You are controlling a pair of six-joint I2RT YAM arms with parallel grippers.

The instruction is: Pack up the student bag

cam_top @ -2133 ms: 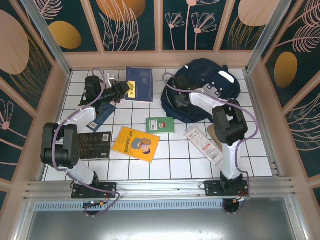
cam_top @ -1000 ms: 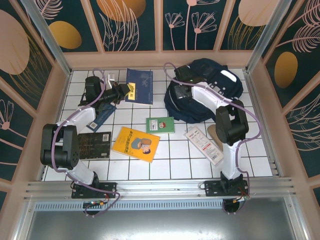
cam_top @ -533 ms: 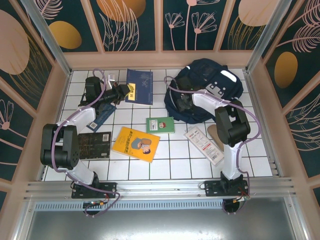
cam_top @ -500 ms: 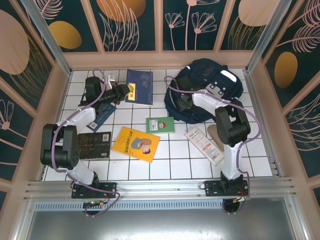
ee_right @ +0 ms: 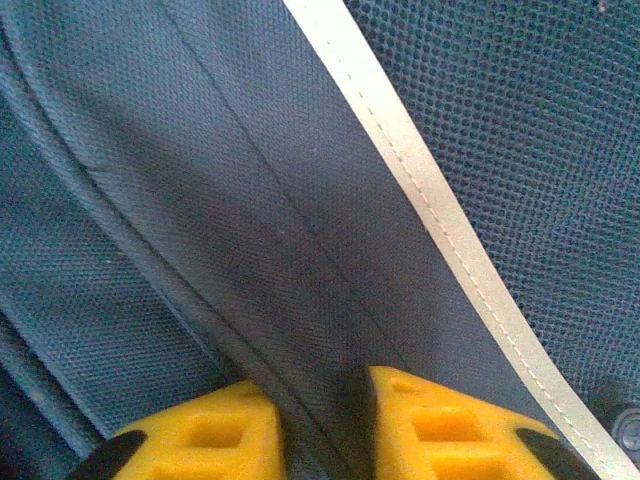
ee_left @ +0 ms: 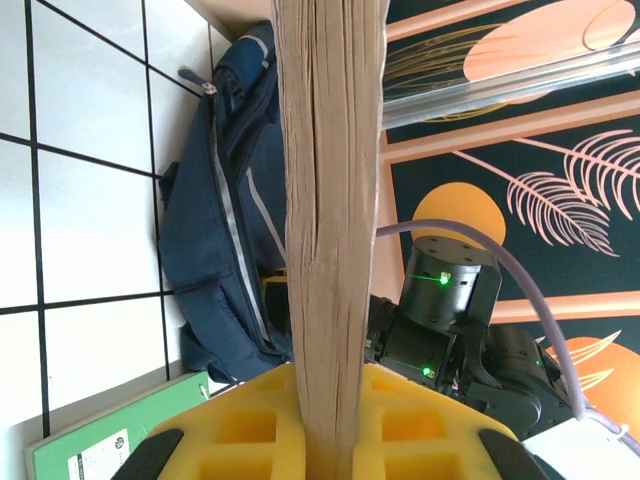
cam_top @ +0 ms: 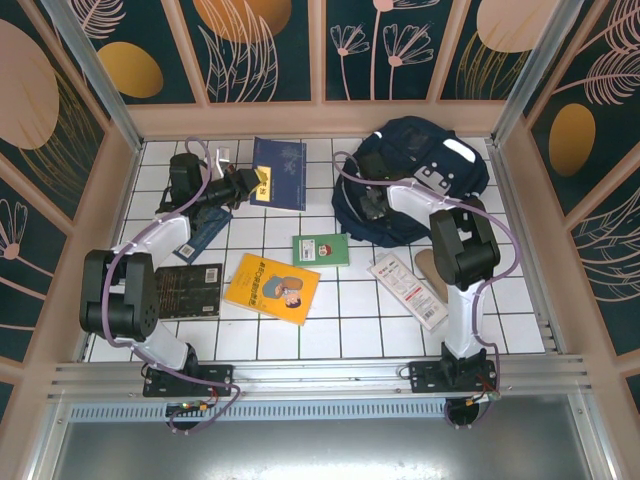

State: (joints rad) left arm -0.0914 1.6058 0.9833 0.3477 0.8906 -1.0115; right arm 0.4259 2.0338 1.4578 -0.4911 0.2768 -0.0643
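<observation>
The student bag (cam_top: 420, 170), a dark navy backpack with a grey-white patch, lies at the back right of the tiled table. My right gripper (cam_top: 366, 203) is on its left side. In the right wrist view the gripper (ee_right: 325, 430) is closing on a fold of the bag's navy fabric (ee_right: 300, 250), next to a white stripe (ee_right: 440, 210). My left gripper (cam_top: 253, 183) is shut on the edge of a navy book (cam_top: 280, 170). The book's tan page edge (ee_left: 330, 200) stands between the yellow pads, and the bag (ee_left: 215, 230) lies beyond.
A green book (cam_top: 321, 249), a yellow book (cam_top: 272, 288), a dark book (cam_top: 189, 290) and a long white box (cam_top: 407, 290) lie on the tiles. A blue item (cam_top: 205, 232) sits under the left arm. Wooden walls enclose the table.
The right gripper has been closing on the bag's fabric, ending a little nearer and to the right. The bag's left side shifted slightly. The left arm and book stayed still.
</observation>
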